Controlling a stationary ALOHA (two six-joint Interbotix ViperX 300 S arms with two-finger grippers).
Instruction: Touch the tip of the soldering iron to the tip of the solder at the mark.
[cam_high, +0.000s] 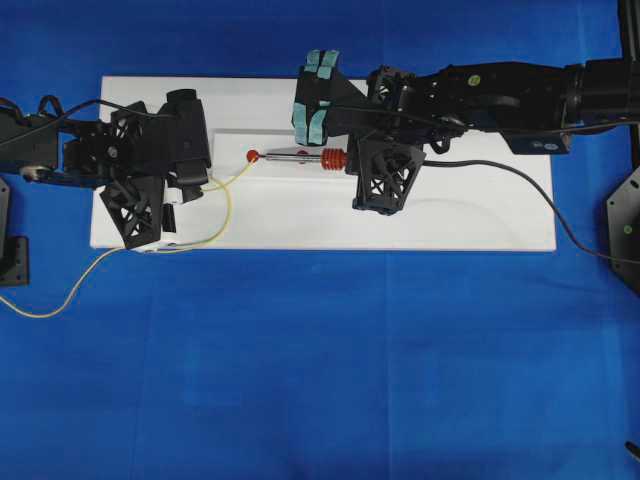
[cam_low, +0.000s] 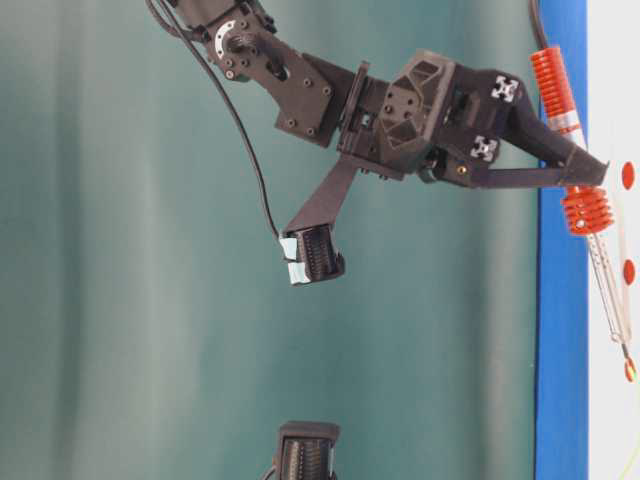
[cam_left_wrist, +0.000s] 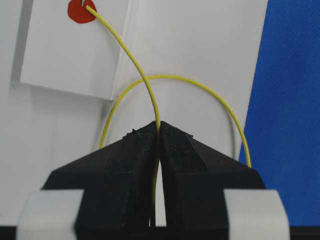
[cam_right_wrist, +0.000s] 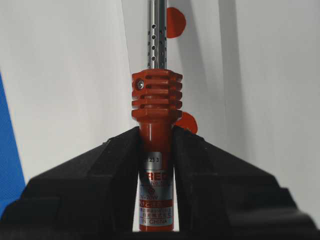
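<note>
Soldering iron (cam_high: 310, 155) lies level overhead, its shaft pointing to nine o'clock at the red mark (cam_high: 253, 155), clamped by the right gripper (cam_high: 352, 160). Solder (cam_left_wrist: 131, 56) in the left wrist view runs toward eleven o'clock onto the mark, pinched in the left gripper (cam_left_wrist: 159, 131).

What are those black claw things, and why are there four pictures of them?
They are two robot arms. One picture looks down from above, one from the side, and two come from small cameras on the arms' wrists. A white board lies on a blue cloth. The left gripper pinches the solder, a thin yellow wire whose end rests on a red dot. The right gripper squeezes the soldering iron, a red pen-like tool with a metal point. From above, its point reaches that same red dot.
</note>
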